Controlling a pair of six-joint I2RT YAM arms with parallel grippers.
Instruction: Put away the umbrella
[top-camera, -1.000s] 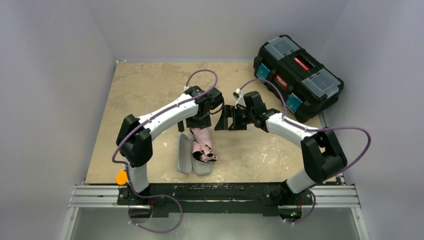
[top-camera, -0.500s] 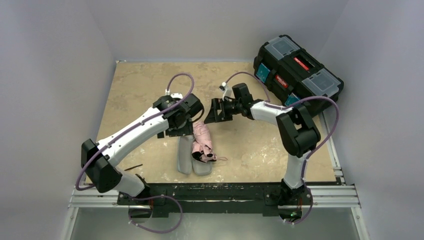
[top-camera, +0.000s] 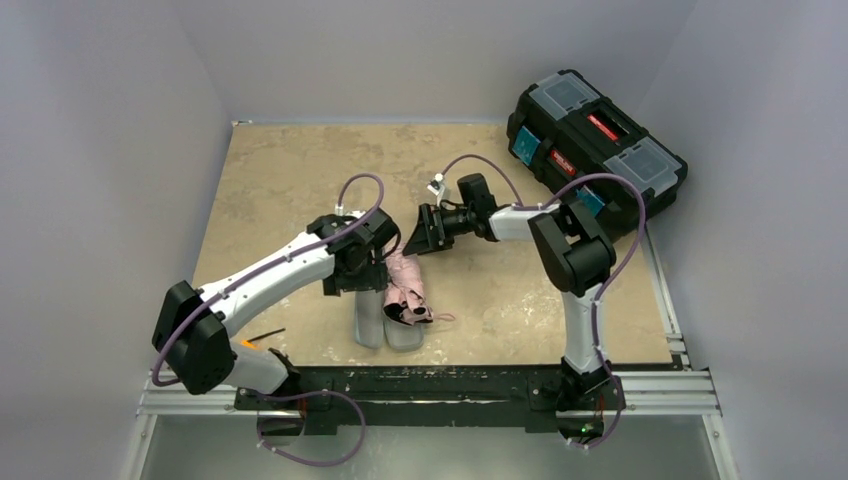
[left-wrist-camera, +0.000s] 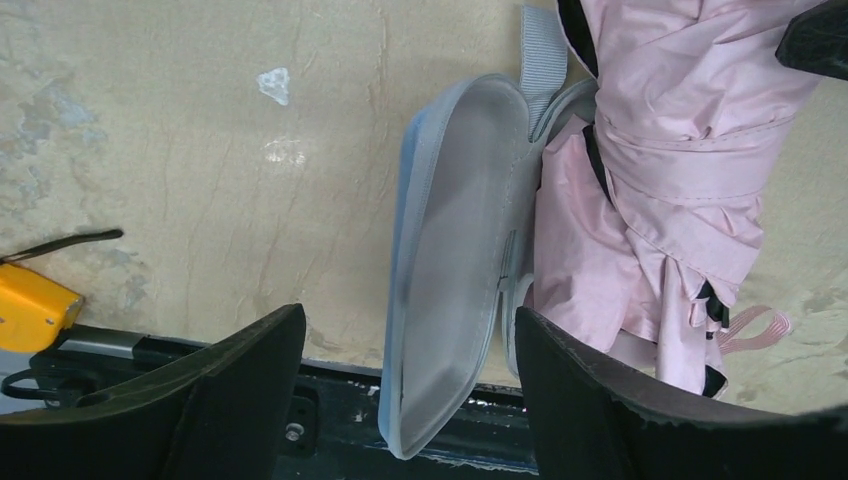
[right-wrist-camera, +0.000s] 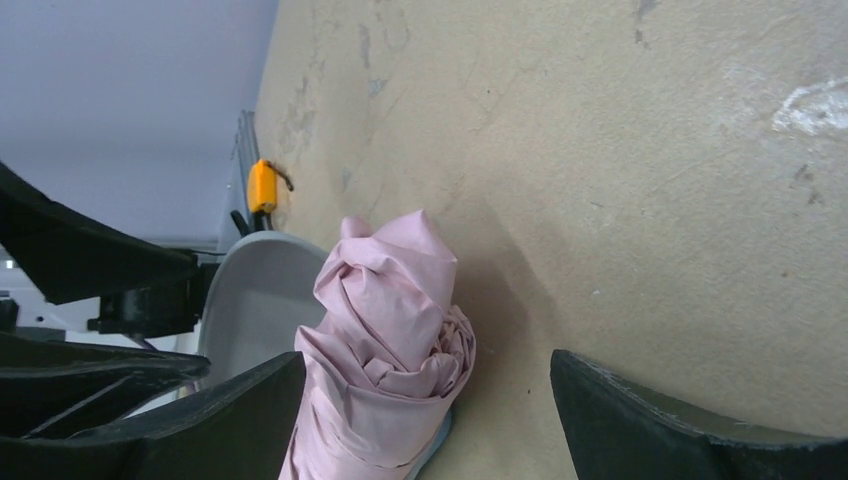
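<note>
The mottled beige table (top-camera: 280, 180) carries an open grey oval case (top-camera: 368, 318) by its near edge (a folded pink umbrella (top-camera: 405, 278) lies in the right half), a black toolbox (top-camera: 595, 150) far right, and an orange object (left-wrist-camera: 30, 310) near left.

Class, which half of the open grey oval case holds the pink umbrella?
The right half, under the pale pink folded umbrella; the left half lies bare.

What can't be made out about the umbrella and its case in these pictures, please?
Top view: the left hand covers the far end of the grey oval hard case.
Left wrist view: the top edge cuts off the pale pink fabric folding umbrella.
Right wrist view: the umbrella hides most of the case.
Any view: the umbrella's handle and shaft cannot be picked out.
</note>
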